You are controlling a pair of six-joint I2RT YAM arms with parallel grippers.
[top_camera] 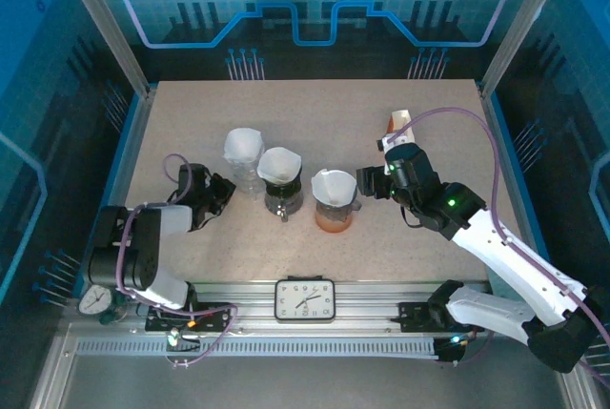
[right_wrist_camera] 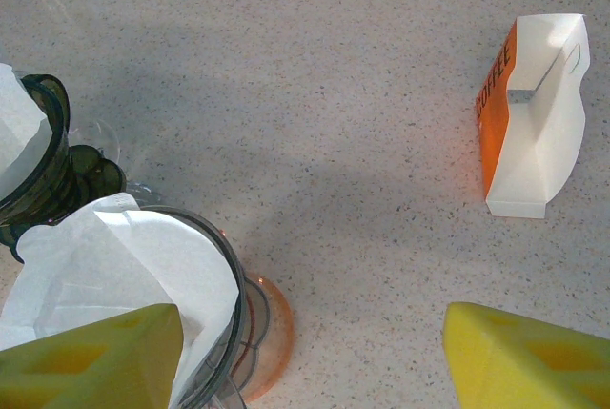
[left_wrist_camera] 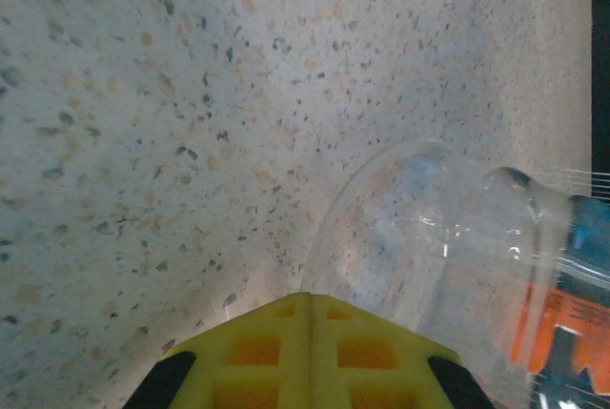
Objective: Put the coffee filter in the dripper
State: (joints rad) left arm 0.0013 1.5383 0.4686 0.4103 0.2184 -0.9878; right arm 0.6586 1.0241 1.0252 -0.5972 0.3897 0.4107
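- Along the near rail: a clock [top_camera: 305, 297] in the middle, a round gauge [top_camera: 93, 299] off to the left.
- Just beyond, on the left: left gripper [top_camera: 222, 192], low over the speckled table [top_camera: 191, 123], closed tight on nothing. Seen from its own wrist, yellow pads [left_wrist_camera: 257, 357] pressed flat together, with curved clear glass close ahead on the right.
- On the right, at about the same depth: right gripper [top_camera: 367, 183], jaws wide apart, nothing clamped between them.
- Directly left of that gripper: orange-based dripper [top_camera: 335, 214], upright, with the coffee filter [right_wrist_camera: 124, 266] seated inside as an open white cone, its rim above the glass.
- From the right wrist: one yellow finger [right_wrist_camera: 91, 357] overlapping the near side of that filter, the other well off to the right over bare table. Cannot tell whether the nearer finger touches the paper.
- Next to the left, and slightly farther: dark dripper [top_camera: 282, 197], holding a second filter [top_camera: 279, 163].
- Farther left again: clear dripper [top_camera: 246, 180], holding a third filter [top_camera: 243, 145], just beyond the left gripper's tips.
- Farthest back, beyond the right gripper: an orange and white filter box [right_wrist_camera: 534, 113] lying on the table, well apart from all three drippers, lettering reading COFFEE along its orange side.
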